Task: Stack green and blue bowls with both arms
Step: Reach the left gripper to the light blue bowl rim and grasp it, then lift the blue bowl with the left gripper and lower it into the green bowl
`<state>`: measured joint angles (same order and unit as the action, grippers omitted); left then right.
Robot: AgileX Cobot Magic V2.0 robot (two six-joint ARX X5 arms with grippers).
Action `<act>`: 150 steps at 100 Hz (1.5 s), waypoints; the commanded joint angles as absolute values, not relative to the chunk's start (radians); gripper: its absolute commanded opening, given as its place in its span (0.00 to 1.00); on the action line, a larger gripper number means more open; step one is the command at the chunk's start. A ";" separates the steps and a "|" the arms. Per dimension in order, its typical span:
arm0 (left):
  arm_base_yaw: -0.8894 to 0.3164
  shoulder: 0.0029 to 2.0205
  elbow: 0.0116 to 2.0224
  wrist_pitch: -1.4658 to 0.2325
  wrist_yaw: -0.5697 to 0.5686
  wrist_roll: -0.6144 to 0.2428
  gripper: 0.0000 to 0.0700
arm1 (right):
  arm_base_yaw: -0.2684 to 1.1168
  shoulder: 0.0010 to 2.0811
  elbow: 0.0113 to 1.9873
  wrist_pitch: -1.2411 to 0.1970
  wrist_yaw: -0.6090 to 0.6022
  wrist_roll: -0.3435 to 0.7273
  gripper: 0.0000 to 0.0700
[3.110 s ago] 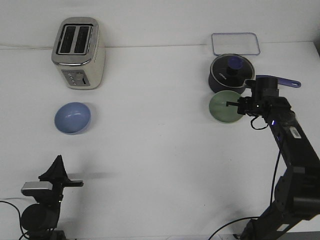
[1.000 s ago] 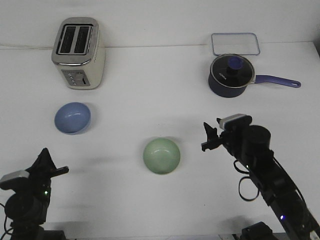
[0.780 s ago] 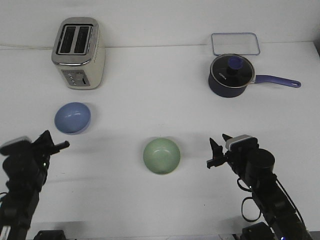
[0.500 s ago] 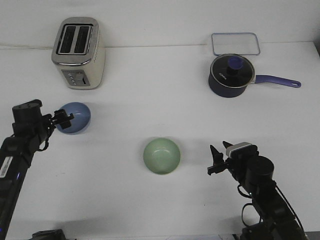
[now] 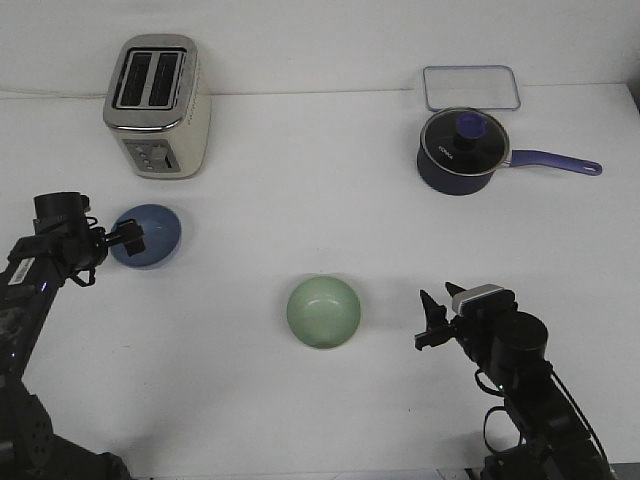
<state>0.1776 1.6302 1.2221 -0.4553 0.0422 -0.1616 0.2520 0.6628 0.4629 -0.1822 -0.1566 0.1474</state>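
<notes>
The pale green bowl [image 5: 323,312] sits upright on the white table at front centre. The light blue bowl [image 5: 152,236] sits at the left, in front of the toaster. My left gripper [image 5: 127,237] is at the blue bowl's left rim, with its fingers spread on either side of the rim. I cannot tell if they touch it. My right gripper [image 5: 428,322] is open and empty. It hovers low to the right of the green bowl, about a bowl's width away.
A silver toaster [image 5: 157,105] stands at the back left. A dark navy saucepan [image 5: 461,150] with its lid on and a long handle [image 5: 555,160] stands at the back right. A clear rectangular container lid [image 5: 471,87] lies behind the saucepan.
The right gripper carried the green bowl from beside the saucepan to front centre, let it go and drew back. The left arm came down and reached to the blue bowl's left rim.
</notes>
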 commanded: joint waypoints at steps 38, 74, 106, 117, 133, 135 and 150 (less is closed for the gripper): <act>0.177 1.754 1.237 -0.384 0.150 -0.143 0.00 | 0.253 0.668 0.463 -0.173 -0.157 0.156 0.48; 0.165 1.596 1.279 -0.412 0.270 -0.144 0.02 | 0.253 0.669 0.463 -0.173 -0.157 0.157 0.48; -0.036 1.345 1.285 -0.506 0.405 -0.139 0.02 | 0.253 0.669 0.463 -0.173 -0.157 0.157 0.48; -0.208 1.349 1.285 -0.532 0.404 -0.140 0.02 | 0.254 0.669 0.463 -0.173 -0.157 0.157 0.48; -0.450 1.414 1.285 -0.531 0.357 -0.141 0.02 | 0.254 0.669 0.463 -0.174 -0.162 0.157 0.48; -0.471 1.424 1.285 -0.530 0.356 -0.141 0.02 | 0.254 0.668 0.463 -0.175 -0.162 0.157 0.48; -0.577 1.494 1.285 -0.509 0.358 -0.143 0.02 | 0.254 0.668 0.463 -0.187 -0.161 0.157 0.48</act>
